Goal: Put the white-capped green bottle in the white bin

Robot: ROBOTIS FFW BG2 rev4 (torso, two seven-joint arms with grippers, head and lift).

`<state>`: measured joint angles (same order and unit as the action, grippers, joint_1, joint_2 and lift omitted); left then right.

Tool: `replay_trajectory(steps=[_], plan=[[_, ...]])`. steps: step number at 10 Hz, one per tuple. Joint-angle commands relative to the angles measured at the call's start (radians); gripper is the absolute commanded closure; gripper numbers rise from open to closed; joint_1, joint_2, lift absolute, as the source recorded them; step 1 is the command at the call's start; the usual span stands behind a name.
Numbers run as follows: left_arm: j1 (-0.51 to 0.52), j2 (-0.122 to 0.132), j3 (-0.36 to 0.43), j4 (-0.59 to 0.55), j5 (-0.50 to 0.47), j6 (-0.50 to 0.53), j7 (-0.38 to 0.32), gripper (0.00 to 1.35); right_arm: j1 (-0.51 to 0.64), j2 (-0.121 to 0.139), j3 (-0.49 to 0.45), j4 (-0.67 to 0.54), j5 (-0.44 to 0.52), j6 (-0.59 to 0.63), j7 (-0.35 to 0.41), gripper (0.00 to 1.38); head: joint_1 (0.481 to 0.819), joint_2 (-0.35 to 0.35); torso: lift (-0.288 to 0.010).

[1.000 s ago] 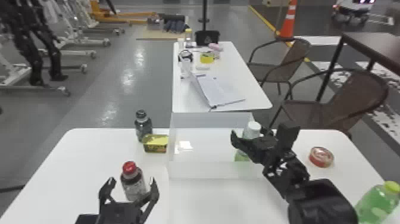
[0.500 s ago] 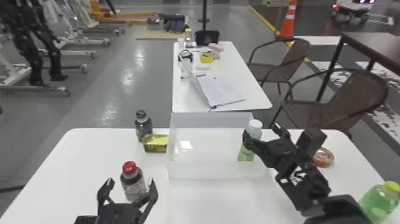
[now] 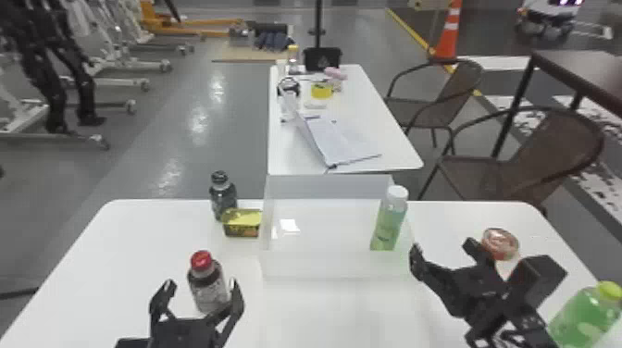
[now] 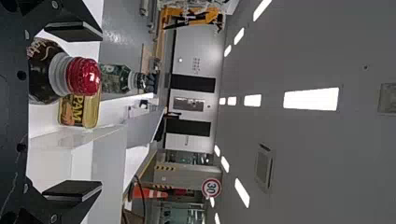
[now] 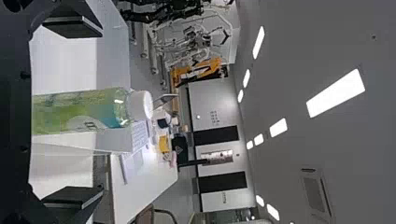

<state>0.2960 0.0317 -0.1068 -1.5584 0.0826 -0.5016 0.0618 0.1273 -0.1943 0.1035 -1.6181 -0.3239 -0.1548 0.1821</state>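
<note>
Four nearer bottles (image 3: 388, 226), one bin (image 3: 333, 266)

OK so the left gripper (image 3: 202, 285) pokes in from the head view's bottom edge, fingers spread and aimed forward. The right gripper (image 3: 444, 247) is wide open too, well apart from it, angled forward and inward, with the right arm (image 3: 509, 319) coming from the bottom right corner.

Pretty shiny grey floor (image 3: 194, 152), couple of brown chairs (image 3: 555, 152) on the right by a dark table (image 3: 583, 69), traffic cone (image 3: 448, 39) farther back, bright panels (image 4: 310, 99) on the ceiling (image 4: 303, 51).
</note>
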Motion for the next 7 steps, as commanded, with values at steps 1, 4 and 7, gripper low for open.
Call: replay_trajectory(steps=[1,4,7], plan=[[0.003,-0.003,0.002,0.0,-0.001,0.0,0.0,0.17,0.097,0.007,-0.035,-0.082,0.032,0.038,0.0,0.11,0.549,0.0,-0.1],[0.012,-0.007,0.01,-0.002,-0.01,-0.002,0.0,0.17,0.21,0.009,-0.065,-0.154,0.04,0.067,-0.001,0.11,0.549,0.0,-0.1],[0.025,-0.015,0.016,-0.002,-0.014,-0.005,0.0,0.18,0.311,0.032,-0.11,-0.209,0.071,0.067,-0.001,0.11,0.549,0.0,-0.1]])
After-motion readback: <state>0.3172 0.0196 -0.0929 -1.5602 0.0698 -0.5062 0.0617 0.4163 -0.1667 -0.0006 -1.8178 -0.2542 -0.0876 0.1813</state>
